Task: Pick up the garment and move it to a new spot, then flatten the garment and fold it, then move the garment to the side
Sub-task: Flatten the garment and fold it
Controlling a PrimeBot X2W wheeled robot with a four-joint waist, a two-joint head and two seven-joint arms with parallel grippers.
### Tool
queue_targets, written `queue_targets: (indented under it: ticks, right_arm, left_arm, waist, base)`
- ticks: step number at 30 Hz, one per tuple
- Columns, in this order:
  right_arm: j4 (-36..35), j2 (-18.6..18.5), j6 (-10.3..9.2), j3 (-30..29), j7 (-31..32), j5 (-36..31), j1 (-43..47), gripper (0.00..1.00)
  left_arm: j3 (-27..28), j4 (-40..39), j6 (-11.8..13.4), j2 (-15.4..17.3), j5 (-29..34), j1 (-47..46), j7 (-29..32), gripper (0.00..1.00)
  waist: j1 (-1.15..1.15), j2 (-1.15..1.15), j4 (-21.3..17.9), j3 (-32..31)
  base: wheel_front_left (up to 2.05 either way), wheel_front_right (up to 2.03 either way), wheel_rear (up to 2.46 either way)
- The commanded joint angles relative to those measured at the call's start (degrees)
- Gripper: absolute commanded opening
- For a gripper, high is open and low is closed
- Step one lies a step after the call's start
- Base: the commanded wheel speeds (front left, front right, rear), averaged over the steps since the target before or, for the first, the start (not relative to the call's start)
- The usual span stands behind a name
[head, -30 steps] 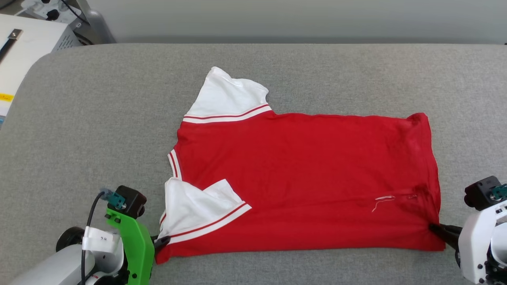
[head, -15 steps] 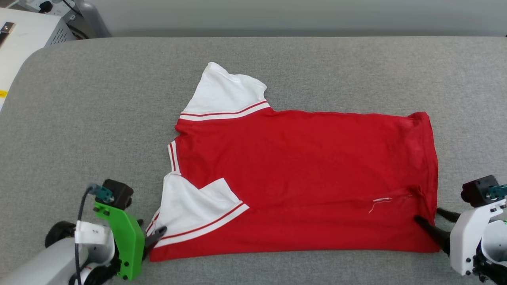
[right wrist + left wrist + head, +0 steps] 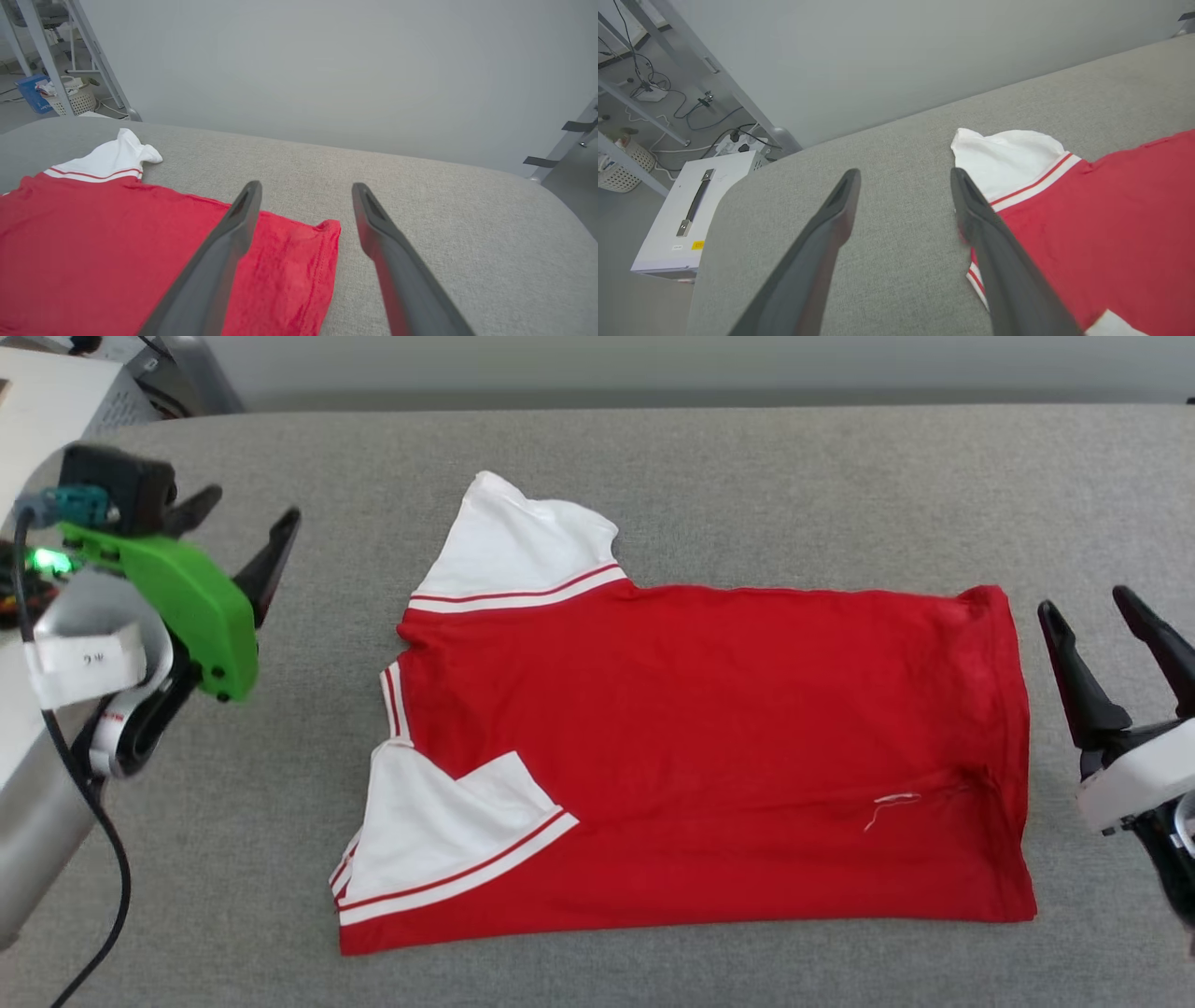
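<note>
Both spread: left fingers [image 3: 271, 555], right fingers [image 3: 1075, 683]; garment [image 3: 700, 756] seemingly free.

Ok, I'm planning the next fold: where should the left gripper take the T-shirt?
Probably the far white sleeve at its tip: it juts flat off the T-shirt, nearest the left gripper. Come low from the robot's left.

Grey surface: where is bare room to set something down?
Widest: the far strip of grey surface between the garment and the wall. Also the patch between the left end effector and the garment. Tightest: between the garment and the right end effector.
</note>
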Motion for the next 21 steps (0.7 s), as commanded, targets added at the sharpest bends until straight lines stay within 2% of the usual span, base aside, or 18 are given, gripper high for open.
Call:
queue_targets:
  ticks: [1,4,8,14,17,21]
  right_arm:
    - [-1.13,1.60,-0.04,-0.86,-0.89,-1.69,-1.02,1.00]
    - [-4.14,4.95,-0.04,-1.90,-1.53,-4.77,-1.46,1.00]
    - [-7.15,6.81,-0.04,-1.83,-1.65,-6.92,-2.63,1.00]
    - [-10.63,8.05,-0.04,-0.62,-1.09,-8.08,-4.97,1.00]
    - [-12.11,8.57,-0.04,0.26,-0.88,-7.96,-6.52,1.00]
    - [-12.91,8.65,-0.04,0.95,-0.75,-7.89,-8.11,1.00]
  left_arm:
    - [0.27,1.13,-0.05,-1.49,1.17,-3.08,-0.51,1.00]
    - [0.16,4.32,-1.65,-3.54,2.82,-8.75,0.33,1.00]
    - [-0.48,9.80,-5.39,-6.17,3.37,-16.93,4.37,1.00]
    - [-1.74,18.05,-9.71,-10.56,-1.90,-27.54,18.75,1.00]
    - [-3.09,20.42,-10.80,-11.44,-4.86,-31.23,26.85,1.00]
    - [-5.01,22.61,-11.27,-12.16,-6.16,-34.43,32.80,1.00]
  waist:
    - [0.00,0.00,-1.31,2.99]
    - [0.00,0.00,-2.59,5.89]
    - [0.00,0.00,-4.44,10.22]
    - [0.00,0.00,-7.10,16.57]
    - [0.00,0.00,-8.44,19.11]
    - [0.00,0.00,-9.54,21.72]
  base:
    - [0.00,0.00,0.00]
    - [0.00,0.00,0.00]
    - [0.00,0.00,0.00]
    - [0.00,0.00,0.00]
    - [0.00,0.00,0.00]
    - [0.00,0.00,0.00]
